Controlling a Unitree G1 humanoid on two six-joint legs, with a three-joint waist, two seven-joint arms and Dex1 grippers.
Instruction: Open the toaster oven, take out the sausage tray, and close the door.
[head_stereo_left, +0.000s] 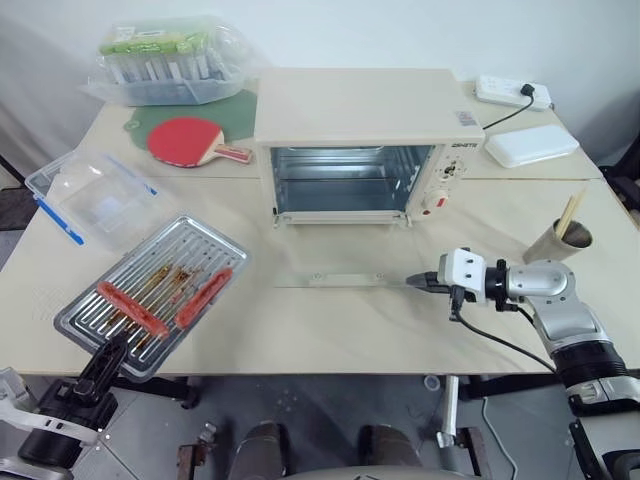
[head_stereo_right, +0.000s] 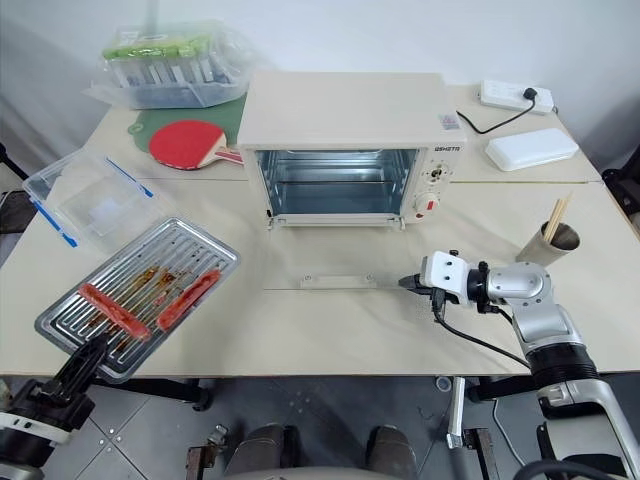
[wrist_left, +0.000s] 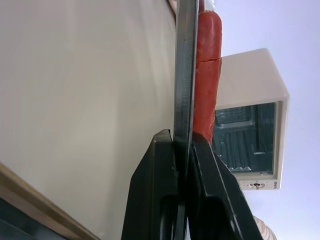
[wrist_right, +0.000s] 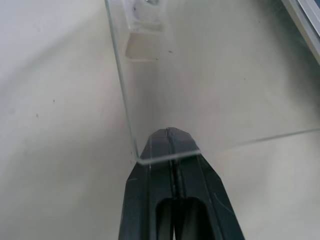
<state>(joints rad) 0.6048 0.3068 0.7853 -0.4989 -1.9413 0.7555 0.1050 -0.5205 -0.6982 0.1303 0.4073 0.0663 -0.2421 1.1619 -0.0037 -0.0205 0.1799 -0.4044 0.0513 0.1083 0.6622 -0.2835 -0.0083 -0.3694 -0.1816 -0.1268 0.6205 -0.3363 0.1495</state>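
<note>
The cream-white toaster oven (head_stereo_left: 360, 110) stands at the back middle of the table, its cavity bare. Its glass door (head_stereo_left: 340, 250) lies folded down flat, handle (head_stereo_left: 345, 279) toward me. My right gripper (head_stereo_left: 415, 283) is shut, its tips (wrist_right: 170, 131) showing through the door's front right corner, so they sit under the glass rather than clamping it. The sausage tray (head_stereo_left: 205, 228) is held above the table at the left with two red sausages (head_stereo_left: 131, 309) (head_stereo_left: 204, 295) on its rack. My left gripper (head_stereo_left: 112, 350) is shut on the tray's near rim (wrist_left: 184, 75).
A clear plastic box with blue clips (head_stereo_left: 90, 195) lies behind the tray. A red paddle (head_stereo_left: 190, 140) and a bag of tubes (head_stereo_left: 170, 60) are at the back left. A power strip (head_stereo_left: 512, 92), a white case (head_stereo_left: 530, 145) and a cup with sticks (head_stereo_left: 562, 238) stand on the right.
</note>
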